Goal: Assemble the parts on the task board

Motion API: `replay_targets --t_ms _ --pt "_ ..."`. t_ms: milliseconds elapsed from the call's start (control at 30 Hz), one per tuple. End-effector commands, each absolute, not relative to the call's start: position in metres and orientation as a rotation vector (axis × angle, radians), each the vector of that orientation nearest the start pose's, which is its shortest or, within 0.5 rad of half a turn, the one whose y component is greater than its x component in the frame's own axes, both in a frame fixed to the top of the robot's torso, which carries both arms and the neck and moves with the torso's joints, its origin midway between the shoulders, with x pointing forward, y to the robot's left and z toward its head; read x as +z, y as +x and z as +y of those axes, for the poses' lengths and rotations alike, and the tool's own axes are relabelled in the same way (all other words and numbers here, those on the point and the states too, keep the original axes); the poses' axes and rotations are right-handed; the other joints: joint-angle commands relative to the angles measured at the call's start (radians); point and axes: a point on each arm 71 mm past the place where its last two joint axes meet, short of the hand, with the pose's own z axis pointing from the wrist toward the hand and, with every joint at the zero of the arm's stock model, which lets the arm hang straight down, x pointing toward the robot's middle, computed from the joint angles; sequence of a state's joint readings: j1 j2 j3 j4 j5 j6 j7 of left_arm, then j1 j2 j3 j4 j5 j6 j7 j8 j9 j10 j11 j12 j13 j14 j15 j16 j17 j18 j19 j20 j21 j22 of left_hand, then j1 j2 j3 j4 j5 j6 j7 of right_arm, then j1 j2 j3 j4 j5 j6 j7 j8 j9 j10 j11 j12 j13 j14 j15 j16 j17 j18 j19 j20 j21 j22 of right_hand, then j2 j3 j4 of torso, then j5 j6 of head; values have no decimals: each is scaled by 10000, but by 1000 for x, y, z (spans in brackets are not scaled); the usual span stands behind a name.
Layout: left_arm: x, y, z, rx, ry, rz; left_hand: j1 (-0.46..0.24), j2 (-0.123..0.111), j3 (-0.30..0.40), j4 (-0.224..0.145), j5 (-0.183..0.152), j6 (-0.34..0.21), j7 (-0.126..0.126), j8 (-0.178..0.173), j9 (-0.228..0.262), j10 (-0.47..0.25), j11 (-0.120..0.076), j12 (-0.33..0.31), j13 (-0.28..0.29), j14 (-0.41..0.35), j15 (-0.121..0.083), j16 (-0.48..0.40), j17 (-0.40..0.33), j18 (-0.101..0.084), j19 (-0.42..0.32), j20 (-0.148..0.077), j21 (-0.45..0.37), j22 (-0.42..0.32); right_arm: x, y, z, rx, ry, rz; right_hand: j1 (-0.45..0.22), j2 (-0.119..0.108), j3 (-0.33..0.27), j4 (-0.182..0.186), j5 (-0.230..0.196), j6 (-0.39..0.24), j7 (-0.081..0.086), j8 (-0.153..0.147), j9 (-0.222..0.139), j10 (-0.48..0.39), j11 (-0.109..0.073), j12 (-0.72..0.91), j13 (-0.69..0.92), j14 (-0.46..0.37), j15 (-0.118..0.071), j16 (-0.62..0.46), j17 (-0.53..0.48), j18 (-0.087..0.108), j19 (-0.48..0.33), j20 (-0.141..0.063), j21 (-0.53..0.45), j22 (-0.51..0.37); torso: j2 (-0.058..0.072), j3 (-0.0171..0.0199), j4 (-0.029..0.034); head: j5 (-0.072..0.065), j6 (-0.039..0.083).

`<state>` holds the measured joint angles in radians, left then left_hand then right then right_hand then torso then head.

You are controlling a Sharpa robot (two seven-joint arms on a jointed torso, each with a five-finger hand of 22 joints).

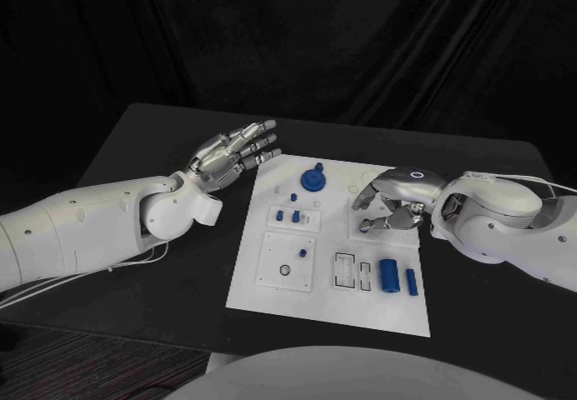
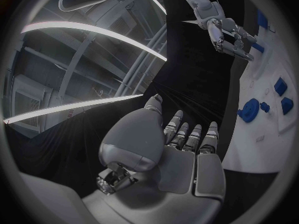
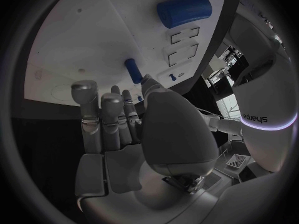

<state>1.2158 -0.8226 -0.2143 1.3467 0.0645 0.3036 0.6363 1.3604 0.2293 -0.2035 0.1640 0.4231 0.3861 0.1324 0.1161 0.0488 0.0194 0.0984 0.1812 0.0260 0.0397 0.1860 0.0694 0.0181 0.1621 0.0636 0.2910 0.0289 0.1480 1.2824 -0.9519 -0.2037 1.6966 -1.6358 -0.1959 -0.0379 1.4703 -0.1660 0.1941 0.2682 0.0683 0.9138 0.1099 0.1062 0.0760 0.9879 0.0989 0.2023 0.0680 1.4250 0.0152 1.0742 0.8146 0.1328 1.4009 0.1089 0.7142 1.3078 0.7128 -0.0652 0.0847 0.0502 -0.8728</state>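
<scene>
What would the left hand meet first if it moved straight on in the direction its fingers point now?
Probably nothing on the board. The left hand, open, points over the black table beside the task board; the blue round part lies off to the side. Its height is unclear.

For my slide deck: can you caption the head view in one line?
Right hand works over the white task board with blue parts while the left hand hovers open beside it.

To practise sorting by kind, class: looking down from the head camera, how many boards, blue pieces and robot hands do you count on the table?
white board: 1
blue pieces in plain sight: 7
robot hands: 2, the left hand and the right hand
Total: 10; the right hand may hide more pieces.
</scene>
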Motion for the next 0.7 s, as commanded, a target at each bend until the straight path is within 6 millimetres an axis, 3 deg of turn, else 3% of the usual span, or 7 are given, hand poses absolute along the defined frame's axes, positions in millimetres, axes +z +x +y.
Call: replay_targets --t_ms 33,200,433,700 --pt "-219 483 230 -20916 -10096 14585 49 84 43 -52 57 55 45 46 10 -11 85 33 12 -45 45 34 -1 93 20 -2 -17 1 -207 431 -198 6079 -5452 18192 177 49 53 -129 223 120 54 21 4 102 -10 43 6 -43 -65 -96 -30 -14 -83 -1 -92 798 2 0 -3 14 2" --pt "-219 483 230 -20905 -10112 14612 54 104 55 -56 60 52 46 48 10 -11 87 30 12 -44 49 36 0 93 25 -1 -15 6 -208 430 -199 6137 -5545 18281 51 70 20 -84 211 177 62 22 5 159 -20 44 5 -42 -70 -93 -6 -19 -77 -6 -86 810 -1 0 -6 15 2" --pt "-220 482 229 -20908 -10125 14648 63 146 78 -63 70 53 49 53 9 -13 90 30 12 -46 54 36 -1 92 26 0 -15 1 -210 429 -200 6179 -5746 18545 188 87 163 -347 1066 158 -44 -86 -24 76 -10 -103 -15 -219 -71 -309 -212 31 -215 -5 -531 760 -1 0 -6 12 2" --pt "-220 482 229 -20914 -10133 14679 74 188 104 -73 88 40 51 53 7 -15 93 27 11 -46 60 40 0 91 29 2 -13 0 -211 429 -200 6178 -5757 18564 303 68 325 -558 1261 547 -123 73 119 293 -57 -28 47 -345 -110 -403 -291 62 -312 -37 -790 742 2 -1 1 11 2"
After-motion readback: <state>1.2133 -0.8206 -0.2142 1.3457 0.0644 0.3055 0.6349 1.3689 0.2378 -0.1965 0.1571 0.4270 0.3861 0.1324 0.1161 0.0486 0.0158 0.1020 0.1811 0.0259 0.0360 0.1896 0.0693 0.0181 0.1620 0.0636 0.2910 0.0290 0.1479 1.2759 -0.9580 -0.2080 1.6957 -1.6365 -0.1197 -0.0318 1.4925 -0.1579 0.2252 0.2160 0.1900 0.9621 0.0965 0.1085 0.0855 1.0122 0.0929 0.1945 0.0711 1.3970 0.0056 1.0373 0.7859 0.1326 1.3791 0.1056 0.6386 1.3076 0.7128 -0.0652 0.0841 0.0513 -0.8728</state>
